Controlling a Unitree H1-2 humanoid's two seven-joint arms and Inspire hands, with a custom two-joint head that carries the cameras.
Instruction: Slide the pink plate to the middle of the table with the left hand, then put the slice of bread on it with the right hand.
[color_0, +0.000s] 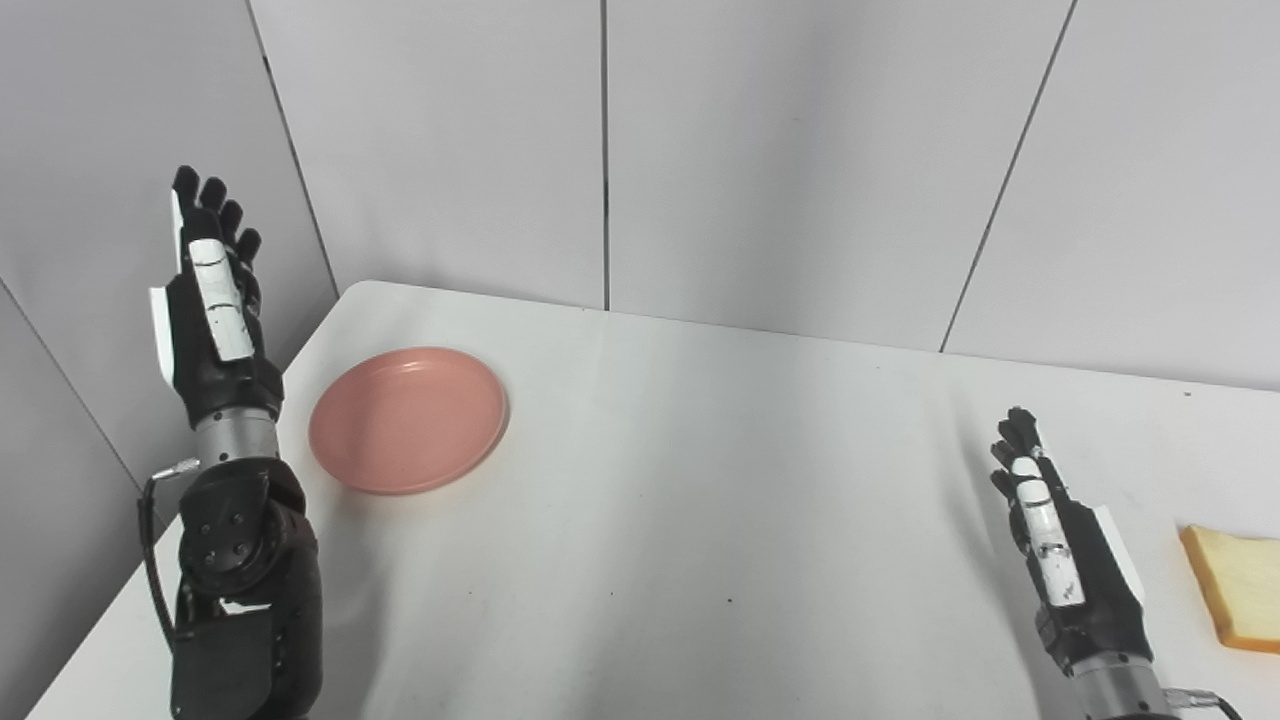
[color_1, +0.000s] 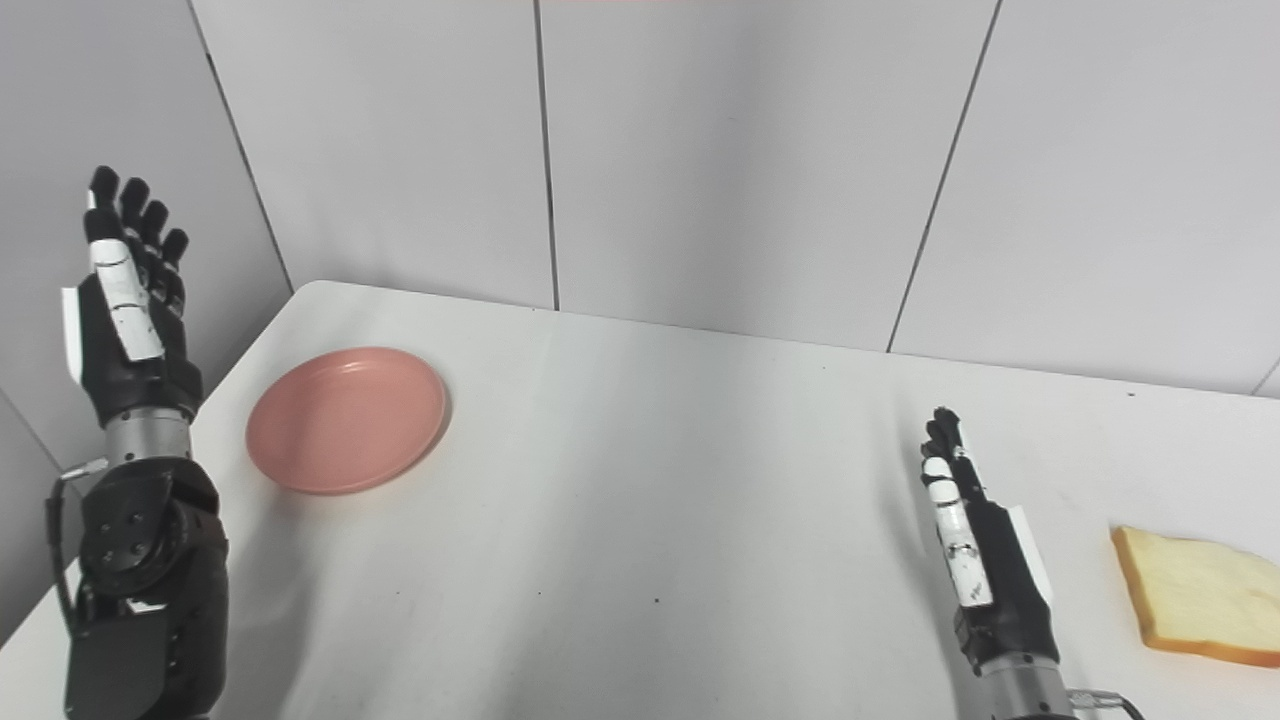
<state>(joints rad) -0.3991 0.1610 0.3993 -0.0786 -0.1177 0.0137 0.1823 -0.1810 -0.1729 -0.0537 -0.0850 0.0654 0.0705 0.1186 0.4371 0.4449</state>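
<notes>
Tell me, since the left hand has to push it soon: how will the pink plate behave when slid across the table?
The pink plate is round, shallow and lies flat, so it should slide rather than tip. The white table looks smooth, so probably little drag. It looks like light plastic, so an off-centre push may spin it.

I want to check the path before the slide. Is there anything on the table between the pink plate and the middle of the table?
Nothing visible. The pink plate lies near the table's left edge, and the white table surface toward the middle is bare. The left hand is raised beside the plate, not touching it.
</notes>
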